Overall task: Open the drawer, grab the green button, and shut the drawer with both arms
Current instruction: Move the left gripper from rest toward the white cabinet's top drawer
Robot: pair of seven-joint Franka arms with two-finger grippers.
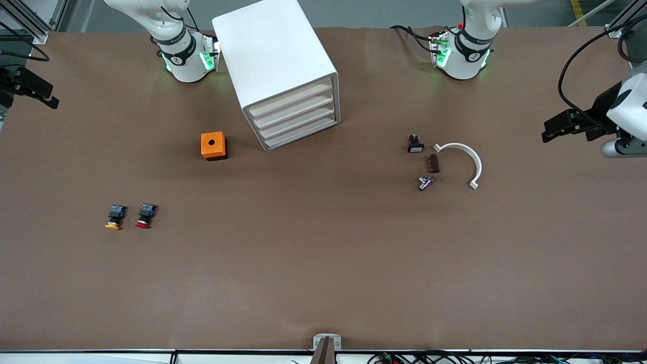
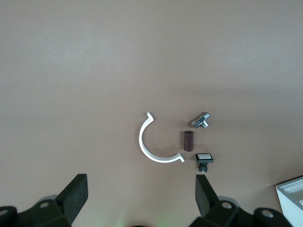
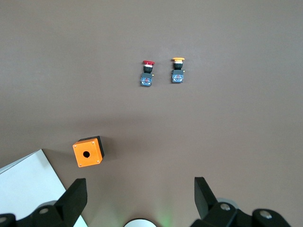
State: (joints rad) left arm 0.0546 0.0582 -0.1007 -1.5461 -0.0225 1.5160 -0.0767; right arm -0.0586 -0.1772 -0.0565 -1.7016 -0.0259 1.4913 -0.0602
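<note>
Drawer [image 1: 302, 132], a lower tray of four alike in the white cabinet [image 1: 273, 60] on the brown counter [image 1: 323, 273], shut flush; likely light and stiff, sliding easily, but plain-fronted, so best hooked by a fingertip at the slim gap along its front edge while the other arm steadies the box. Left end effector [image 1: 551, 129] moving high over the counter's right part at the left arm's end, jaws wide apart and empty; right end effector [image 1: 43, 96] high up at the right arm's end, spread wide, holding nothing. Green button not in sight, presumably inside; small, hard, probably slippery at the cap, better pinched across its body. Orange-capped button [image 1: 114, 216] and red-capped button [image 1: 145, 215] lying side by side.
</note>
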